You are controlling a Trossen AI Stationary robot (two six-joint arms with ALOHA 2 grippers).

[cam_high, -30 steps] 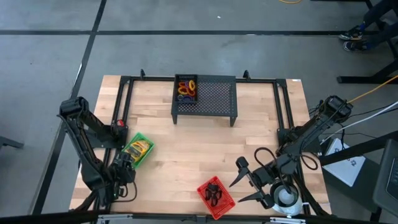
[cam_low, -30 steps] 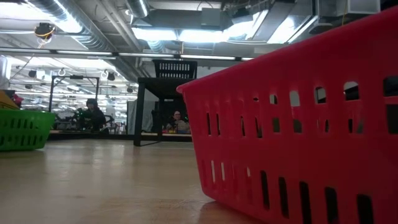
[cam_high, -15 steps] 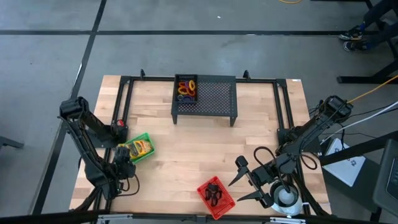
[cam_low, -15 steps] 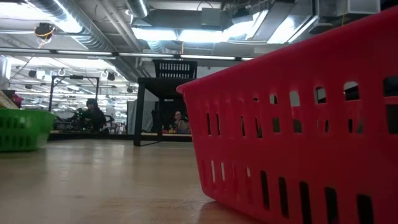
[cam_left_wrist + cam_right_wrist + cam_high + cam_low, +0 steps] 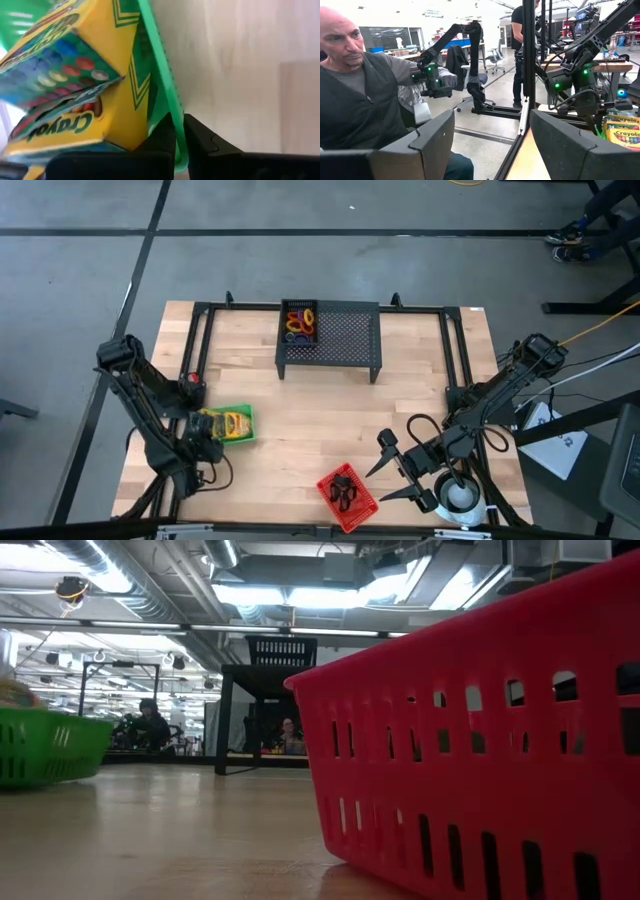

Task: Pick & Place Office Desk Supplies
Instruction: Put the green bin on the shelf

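Your left gripper [image 5: 179, 142] is clamped on the rim of the green basket [image 5: 243, 424], crayon boxes [image 5: 222, 422] inside, at the table's [image 5: 300, 410] left-front. Your right gripper [image 5: 392, 470] waits with fingers apart beside the red basket [image 5: 365, 502] of black clips [image 5: 343, 488].

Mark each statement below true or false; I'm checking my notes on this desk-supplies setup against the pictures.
1. The left hand is clamped on the green basket's rim. True.
2. The green basket holds black clips. False: it holds yellow crayon boxes.
3. The right hand is open, beside the red basket. True.
4. The coloured rings lie loose on the table. False: they sit in a compartment of the black mesh stand.
5. The red basket is empty. False: black clips are inside.
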